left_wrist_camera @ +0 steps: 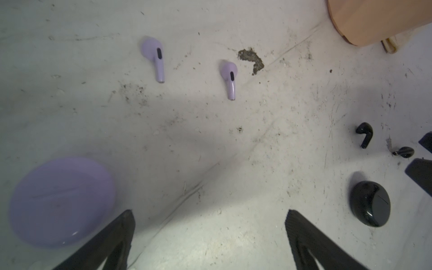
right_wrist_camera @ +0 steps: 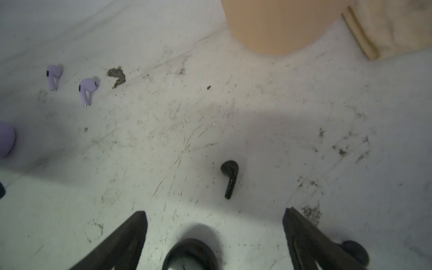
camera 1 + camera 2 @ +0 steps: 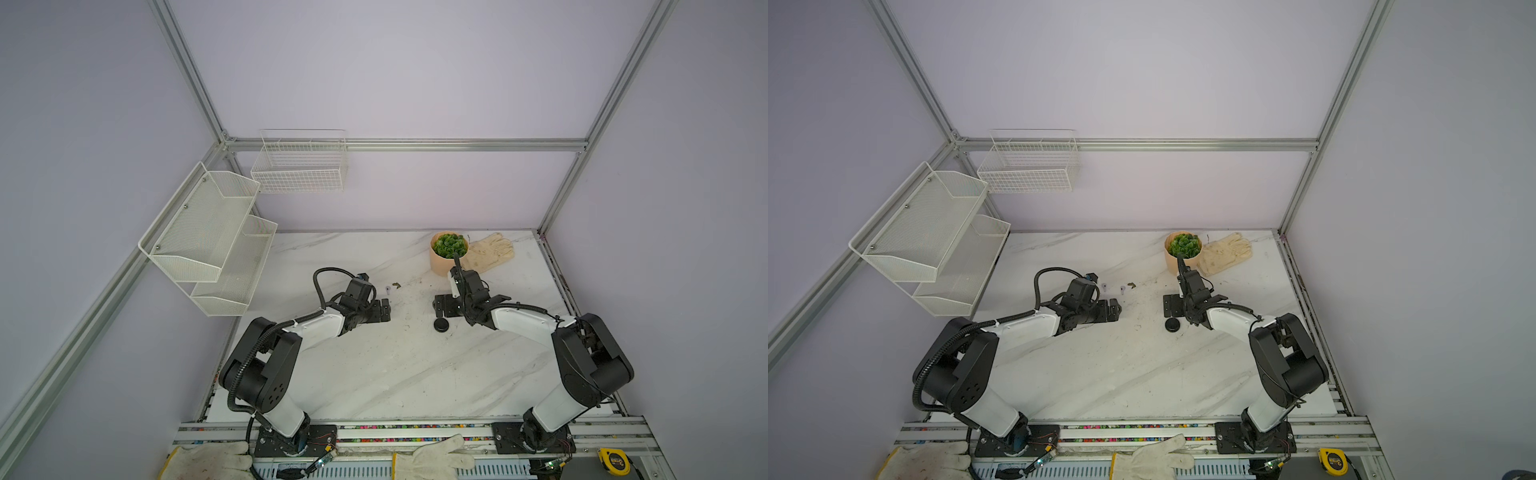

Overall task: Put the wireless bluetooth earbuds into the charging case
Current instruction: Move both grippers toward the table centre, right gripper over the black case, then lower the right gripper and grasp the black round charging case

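Two pale lilac earbuds (image 1: 155, 58) (image 1: 230, 78) lie side by side on the marble table, apart from my left gripper (image 1: 210, 217), which is open with bare table between its fingers. A round lilac charging case (image 1: 62, 201) sits shut beside one left finger; in both top views the left arm hides it. A black earbud (image 2: 229, 177) lies just beyond my open right gripper (image 2: 214, 217). The shut black case (image 2: 190, 254) sits on the table between the right fingers, untouched. A second black earbud (image 2: 355, 253) shows partly behind one right finger. In a top view both grippers (image 3: 388, 312) (image 3: 437, 306) face each other.
A brownish debris bit (image 1: 252, 59) lies next to the lilac earbuds. A peach pot with a green plant (image 3: 446, 251) and a cream glove (image 3: 490, 250) stand behind the right gripper. White wire shelves (image 3: 208, 232) hang at left. Gloves (image 3: 432, 459) and a tape measure (image 3: 613, 459) lie on the front rail.
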Robot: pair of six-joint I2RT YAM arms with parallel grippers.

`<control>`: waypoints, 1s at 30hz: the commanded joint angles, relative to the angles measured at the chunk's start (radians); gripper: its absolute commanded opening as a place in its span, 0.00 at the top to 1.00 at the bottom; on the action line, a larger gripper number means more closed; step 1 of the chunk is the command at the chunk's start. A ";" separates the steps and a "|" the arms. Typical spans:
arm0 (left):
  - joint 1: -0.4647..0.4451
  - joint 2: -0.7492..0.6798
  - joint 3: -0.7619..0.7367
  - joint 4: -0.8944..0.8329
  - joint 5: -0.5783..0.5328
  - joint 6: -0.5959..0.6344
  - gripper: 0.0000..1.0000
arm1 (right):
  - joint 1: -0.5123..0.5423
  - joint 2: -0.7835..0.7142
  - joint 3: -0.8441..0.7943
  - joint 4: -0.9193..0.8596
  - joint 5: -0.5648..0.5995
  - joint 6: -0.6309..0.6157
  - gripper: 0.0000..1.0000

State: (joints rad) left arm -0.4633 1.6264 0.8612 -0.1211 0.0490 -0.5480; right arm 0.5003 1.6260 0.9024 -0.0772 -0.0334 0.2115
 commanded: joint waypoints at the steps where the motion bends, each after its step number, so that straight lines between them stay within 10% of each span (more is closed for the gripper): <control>1: 0.000 0.004 0.107 0.008 0.105 -0.019 0.00 | 0.039 0.018 0.043 -0.115 -0.007 -0.059 0.08; 30: 0.001 0.044 0.094 0.014 0.289 -0.034 0.00 | 0.125 0.104 0.065 -0.211 0.045 -0.078 0.32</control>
State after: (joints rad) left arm -0.4633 1.6680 0.8867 -0.1356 0.3042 -0.5629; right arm 0.6167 1.7271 0.9642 -0.2653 -0.0158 0.1253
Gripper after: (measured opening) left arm 0.997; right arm 0.691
